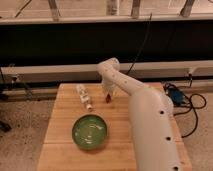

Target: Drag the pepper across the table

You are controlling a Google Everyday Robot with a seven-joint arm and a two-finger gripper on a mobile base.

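One pepper [107, 97], one bowl [90, 132], one bottle [83, 96] (lying down), one tool [107, 93] above the far table [60, 155].

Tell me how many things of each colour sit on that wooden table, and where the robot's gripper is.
Green: 1, the bowl
Whitish: 1, the bottle
Dark red: 1, the pepper
Total: 3
The gripper is down at the pepper, near the table's far edge.

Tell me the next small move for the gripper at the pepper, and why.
Probably a short sideways slide along the table. The gripper is already down at the far edge, right at the pepper, so lowering further looks unneeded. Steer it away from the pale bottle and green bowl.
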